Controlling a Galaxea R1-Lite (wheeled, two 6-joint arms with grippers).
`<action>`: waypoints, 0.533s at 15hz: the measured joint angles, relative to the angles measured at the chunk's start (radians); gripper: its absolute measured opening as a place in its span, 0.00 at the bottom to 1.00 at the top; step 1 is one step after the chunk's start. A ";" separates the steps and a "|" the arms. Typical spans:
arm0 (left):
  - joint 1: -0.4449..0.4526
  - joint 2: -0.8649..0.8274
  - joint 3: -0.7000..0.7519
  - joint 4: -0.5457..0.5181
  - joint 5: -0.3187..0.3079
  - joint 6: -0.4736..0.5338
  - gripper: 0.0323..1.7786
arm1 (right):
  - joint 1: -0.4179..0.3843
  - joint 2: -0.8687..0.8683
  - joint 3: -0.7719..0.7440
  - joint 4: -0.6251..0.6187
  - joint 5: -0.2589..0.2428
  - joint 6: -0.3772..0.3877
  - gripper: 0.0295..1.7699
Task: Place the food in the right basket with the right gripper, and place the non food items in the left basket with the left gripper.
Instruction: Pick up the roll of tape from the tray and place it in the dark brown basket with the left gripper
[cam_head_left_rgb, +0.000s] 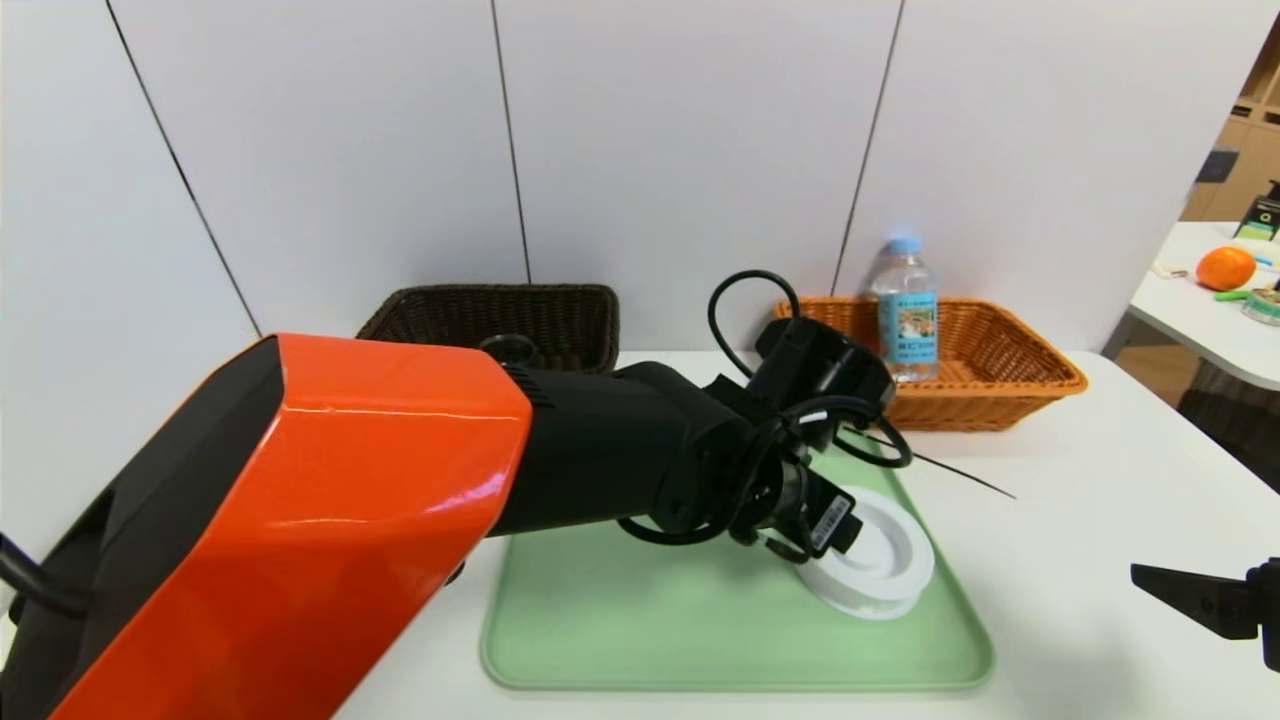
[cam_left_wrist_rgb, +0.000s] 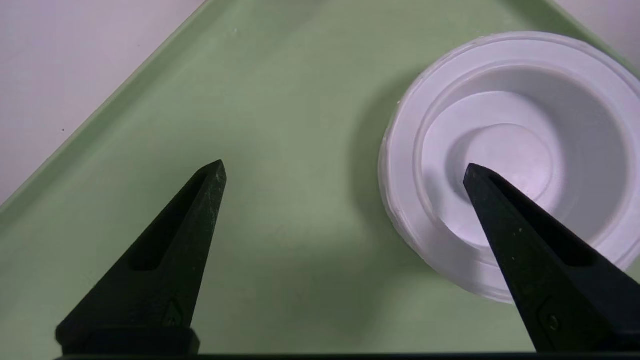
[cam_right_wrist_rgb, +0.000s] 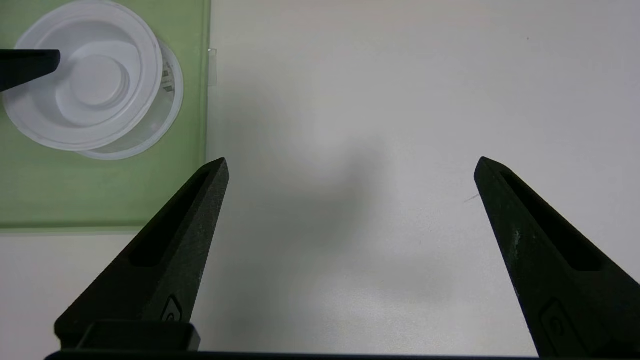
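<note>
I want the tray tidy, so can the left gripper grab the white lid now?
Probably yes: the left gripper hangs over it with open jaws, and nothing covers the white lid.

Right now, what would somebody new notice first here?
Probably the shiny orange arm shell, slanting across from the robot's left. Its open left pincer hovers over the white lid on the green tray. Then the water bottle, standing tall in the orange basket on the right.
</note>
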 joint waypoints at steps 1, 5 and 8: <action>0.000 0.005 -0.001 0.000 0.002 -0.007 0.95 | 0.000 0.000 0.000 0.000 0.000 0.000 0.96; 0.001 0.014 -0.002 0.000 0.004 -0.017 0.95 | 0.000 0.002 0.000 -0.002 0.000 0.000 0.96; 0.010 0.016 -0.004 0.000 0.004 -0.016 0.95 | 0.000 0.003 -0.002 -0.001 0.000 0.000 0.96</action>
